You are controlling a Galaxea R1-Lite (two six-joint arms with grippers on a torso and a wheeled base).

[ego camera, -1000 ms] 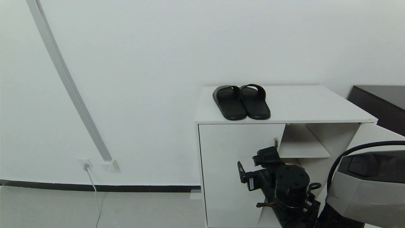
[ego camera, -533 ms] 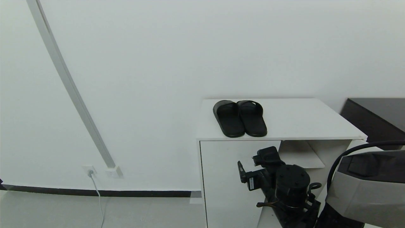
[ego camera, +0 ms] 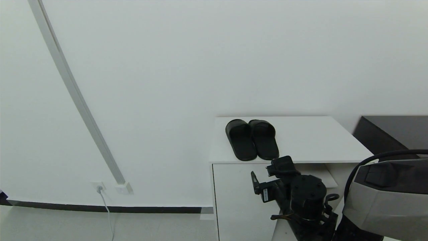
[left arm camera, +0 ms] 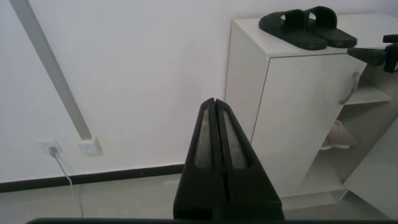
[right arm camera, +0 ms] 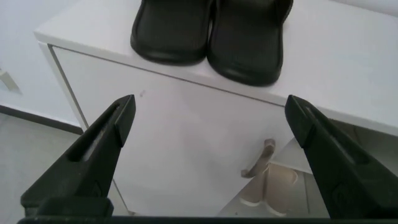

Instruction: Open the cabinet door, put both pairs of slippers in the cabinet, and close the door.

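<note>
Slippers of matte black rubber (ego camera: 251,139), smooth broad-strapped slides, lie side by side and touching on the flat top of the boxy white laminate cabinet (ego camera: 311,140), near its front left corner. A dark block of furniture (ego camera: 391,130) stands beside the cabinet, and a grey conduit strip (ego camera: 73,93) slants down the plain wall.

From the left wrist, the left gripper (left arm camera: 214,137) hangs well apart from the cabinet, its long tapered black fingers pressed flat together with nothing between them. The left door panel (left arm camera: 305,118) is shut and the right side stands open, with a pale slipper (left arm camera: 336,135) on a lower shelf (its pose is hard to tell).

From the right wrist, the right gripper (right arm camera: 211,149) faces the door with its wedge-shaped fingers spread wide, grasping nothing, near the slim curved metal handle (right arm camera: 258,158).
</note>
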